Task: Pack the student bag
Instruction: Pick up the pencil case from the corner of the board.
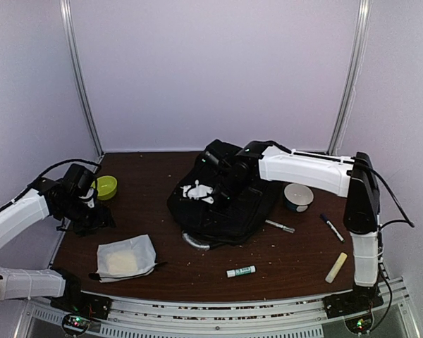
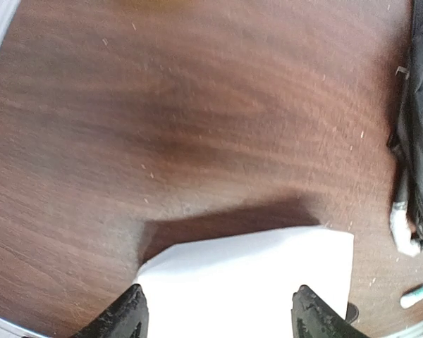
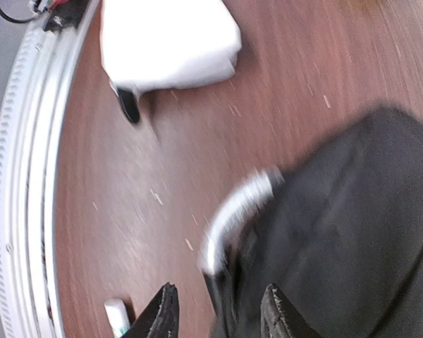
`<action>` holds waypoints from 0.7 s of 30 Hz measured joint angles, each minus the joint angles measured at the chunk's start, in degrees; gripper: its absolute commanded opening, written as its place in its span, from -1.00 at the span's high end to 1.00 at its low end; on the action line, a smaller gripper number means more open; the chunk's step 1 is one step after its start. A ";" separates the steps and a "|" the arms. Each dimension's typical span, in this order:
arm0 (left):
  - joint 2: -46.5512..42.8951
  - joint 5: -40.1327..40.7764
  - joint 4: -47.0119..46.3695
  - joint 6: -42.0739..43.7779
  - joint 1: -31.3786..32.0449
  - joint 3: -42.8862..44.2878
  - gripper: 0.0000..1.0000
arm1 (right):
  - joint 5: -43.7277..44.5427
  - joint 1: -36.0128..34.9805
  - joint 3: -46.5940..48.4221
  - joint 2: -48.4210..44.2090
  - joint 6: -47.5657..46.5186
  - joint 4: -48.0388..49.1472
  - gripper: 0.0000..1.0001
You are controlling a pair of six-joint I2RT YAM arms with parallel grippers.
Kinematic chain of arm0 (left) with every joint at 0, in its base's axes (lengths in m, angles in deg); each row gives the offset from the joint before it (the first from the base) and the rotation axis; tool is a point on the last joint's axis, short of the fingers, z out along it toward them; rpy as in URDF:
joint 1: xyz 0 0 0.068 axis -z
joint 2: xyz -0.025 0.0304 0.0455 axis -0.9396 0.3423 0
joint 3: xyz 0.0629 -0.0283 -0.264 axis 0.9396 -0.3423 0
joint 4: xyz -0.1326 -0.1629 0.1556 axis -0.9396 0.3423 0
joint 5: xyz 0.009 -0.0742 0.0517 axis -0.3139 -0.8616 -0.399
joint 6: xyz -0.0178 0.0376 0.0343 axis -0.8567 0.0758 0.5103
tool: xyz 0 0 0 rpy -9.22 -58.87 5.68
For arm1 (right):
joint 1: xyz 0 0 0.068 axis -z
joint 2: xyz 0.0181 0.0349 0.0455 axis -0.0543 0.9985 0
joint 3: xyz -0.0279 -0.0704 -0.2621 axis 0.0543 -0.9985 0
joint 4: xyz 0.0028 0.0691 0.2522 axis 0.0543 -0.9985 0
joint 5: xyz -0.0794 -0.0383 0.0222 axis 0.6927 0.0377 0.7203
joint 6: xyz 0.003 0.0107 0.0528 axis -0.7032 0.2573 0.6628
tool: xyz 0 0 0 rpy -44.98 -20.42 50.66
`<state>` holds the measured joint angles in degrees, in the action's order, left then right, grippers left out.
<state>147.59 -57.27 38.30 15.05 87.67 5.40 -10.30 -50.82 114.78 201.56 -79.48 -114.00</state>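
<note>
Right claw (image 3: 220, 290), parted, straddles the bag (image 3: 352, 232) edge by its grey handle (image 3: 236, 211) (we see that only from its wrist); left claw (image 2: 218, 292) hangs spread over the pouch (image 2: 247, 274).

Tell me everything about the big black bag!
The black backpack is soft fabric, lying flat and crumpled in the middle of the brown table. Its curved grey handle points toward the near edge. The small white thing over the bag is part of the right hand. The right hand is low over it; contact is unclear.
</note>
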 measured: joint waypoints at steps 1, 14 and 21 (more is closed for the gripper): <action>0.59 -0.66 0.09 0.37 -0.15 0.00 -0.47 | -0.17 -1.38 0.96 0.55 0.61 0.79 0.08; -6.21 -1.18 -3.43 8.11 -0.90 -0.87 -0.71 | -5.46 -13.55 5.14 10.69 9.62 11.72 -0.30; -7.74 -0.85 -3.63 8.90 -0.90 -1.64 -0.66 | -6.38 -13.53 6.95 16.76 13.18 14.71 -0.21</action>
<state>139.85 -58.12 34.67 23.95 86.78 3.76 -16.69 -64.35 121.73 218.33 -66.30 -99.29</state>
